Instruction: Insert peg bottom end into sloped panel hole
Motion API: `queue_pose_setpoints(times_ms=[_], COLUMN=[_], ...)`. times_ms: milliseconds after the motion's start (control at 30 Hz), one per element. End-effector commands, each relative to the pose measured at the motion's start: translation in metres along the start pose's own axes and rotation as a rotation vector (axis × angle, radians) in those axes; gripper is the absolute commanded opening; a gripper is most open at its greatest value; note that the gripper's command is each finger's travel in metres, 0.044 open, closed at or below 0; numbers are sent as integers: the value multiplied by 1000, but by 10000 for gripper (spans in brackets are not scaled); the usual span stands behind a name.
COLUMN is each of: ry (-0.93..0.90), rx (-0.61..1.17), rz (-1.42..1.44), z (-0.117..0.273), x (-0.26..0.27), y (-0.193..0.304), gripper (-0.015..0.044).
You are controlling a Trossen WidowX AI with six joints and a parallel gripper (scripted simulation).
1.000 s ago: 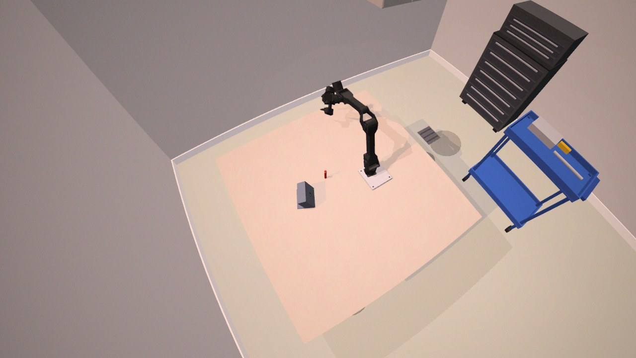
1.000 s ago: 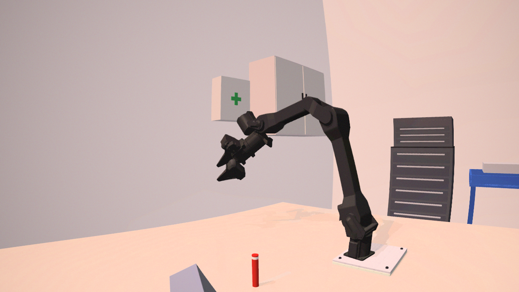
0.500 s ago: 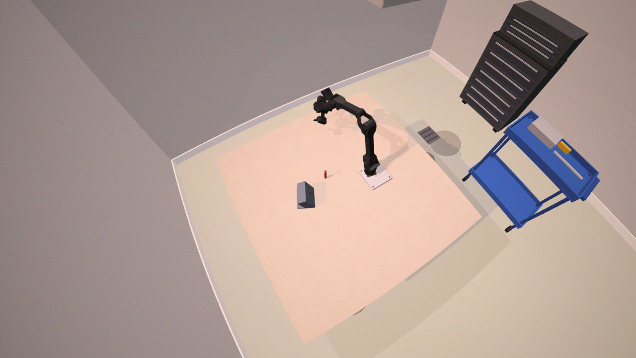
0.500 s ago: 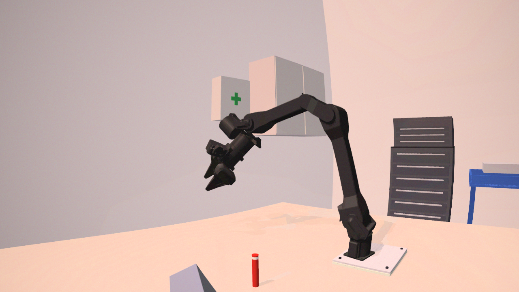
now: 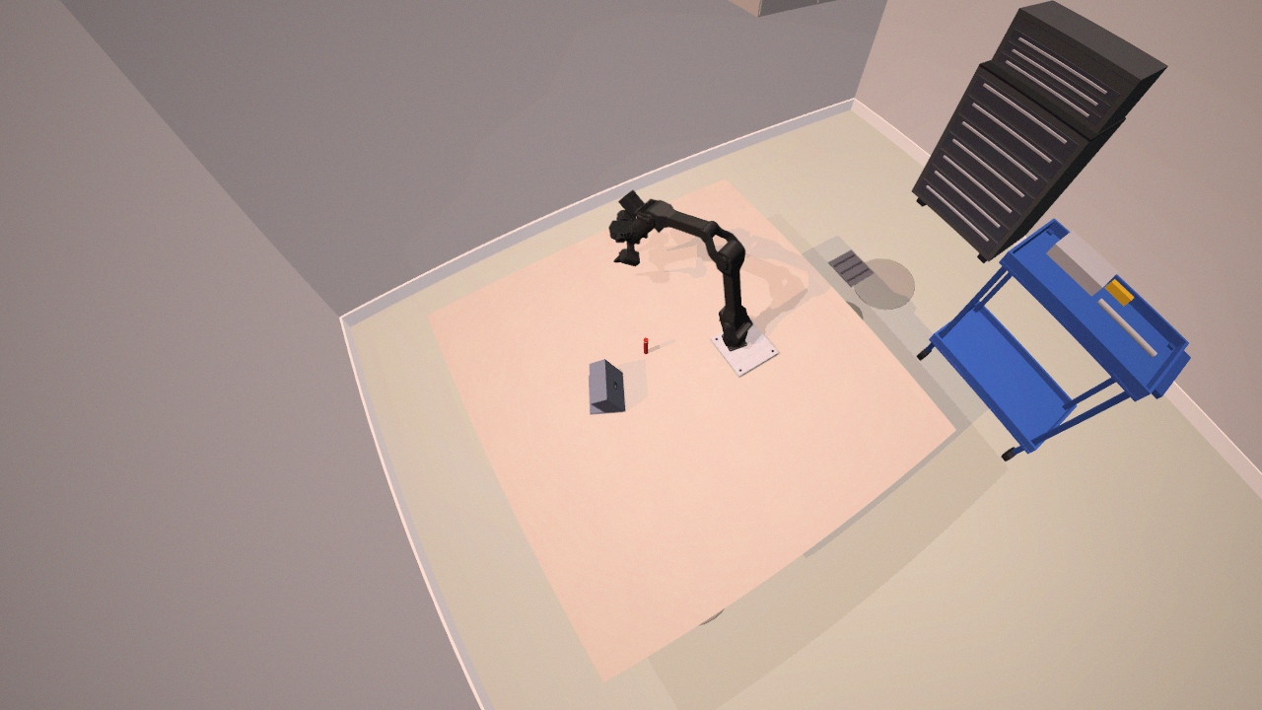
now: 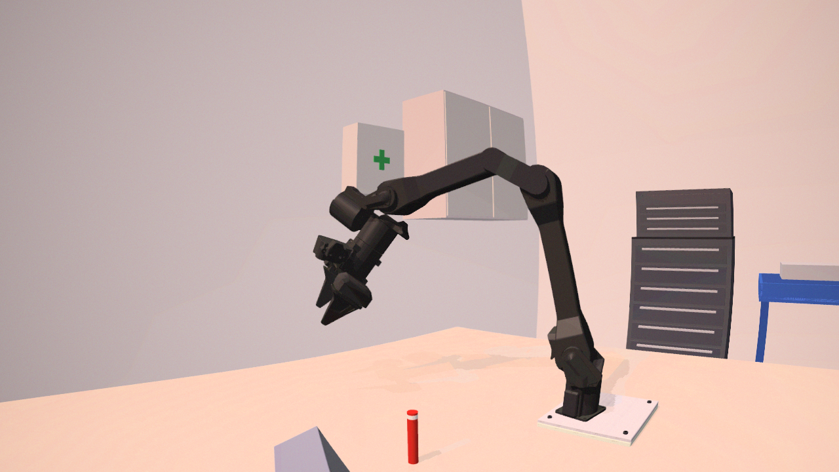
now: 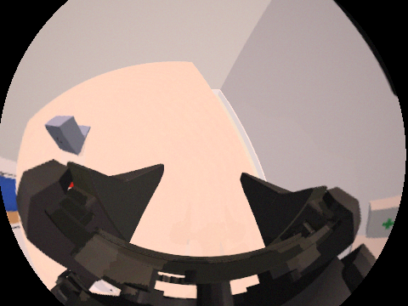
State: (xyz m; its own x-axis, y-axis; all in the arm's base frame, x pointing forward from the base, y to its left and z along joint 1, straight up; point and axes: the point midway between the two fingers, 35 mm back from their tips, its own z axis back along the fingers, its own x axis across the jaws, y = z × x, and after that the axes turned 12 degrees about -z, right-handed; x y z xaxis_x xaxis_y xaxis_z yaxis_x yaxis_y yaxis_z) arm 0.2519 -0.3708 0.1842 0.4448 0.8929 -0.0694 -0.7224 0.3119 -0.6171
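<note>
Standing upright, one red peg, one gripper (wide open), one sloped panel
</note>
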Motion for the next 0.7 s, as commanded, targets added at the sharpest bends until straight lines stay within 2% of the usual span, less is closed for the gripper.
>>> queue_pose_setpoints(times_ms=[0, 667], ry=[-24, -136], rx=[29, 220], rz=[-4, -4], z=[-1, -11], x=[22, 126], y=[-1, 13], gripper=[440, 440])
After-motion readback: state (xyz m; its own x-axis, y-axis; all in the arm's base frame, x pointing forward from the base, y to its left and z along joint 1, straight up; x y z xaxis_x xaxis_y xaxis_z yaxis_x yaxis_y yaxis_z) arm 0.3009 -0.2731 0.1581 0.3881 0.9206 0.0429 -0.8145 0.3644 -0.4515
